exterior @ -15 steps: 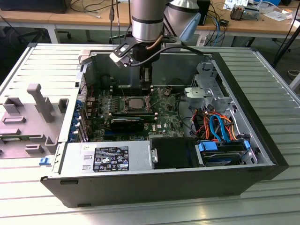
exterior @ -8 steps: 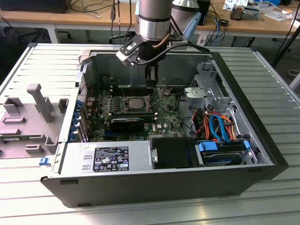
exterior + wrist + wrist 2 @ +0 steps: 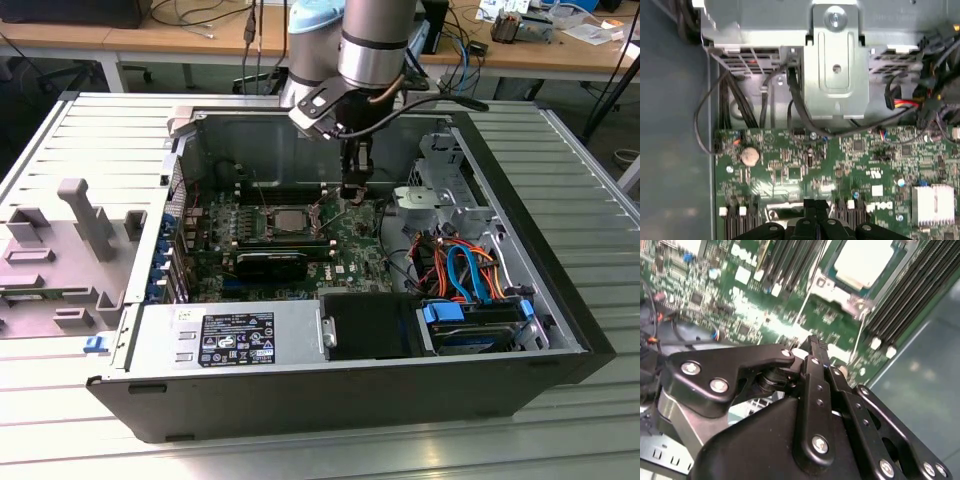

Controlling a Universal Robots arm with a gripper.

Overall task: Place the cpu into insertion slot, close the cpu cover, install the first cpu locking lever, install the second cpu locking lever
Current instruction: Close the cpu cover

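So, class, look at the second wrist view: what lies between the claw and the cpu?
Between claw and cpu: green circuit board, then the silvery socket frame, in the second wrist view.

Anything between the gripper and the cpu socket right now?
Nothing visible blocks it. The gripper hangs over the green board, to the exterior view's right of the insertion slot, where the cpu already sits. Between them lie only low board parts and a thin wire lever.
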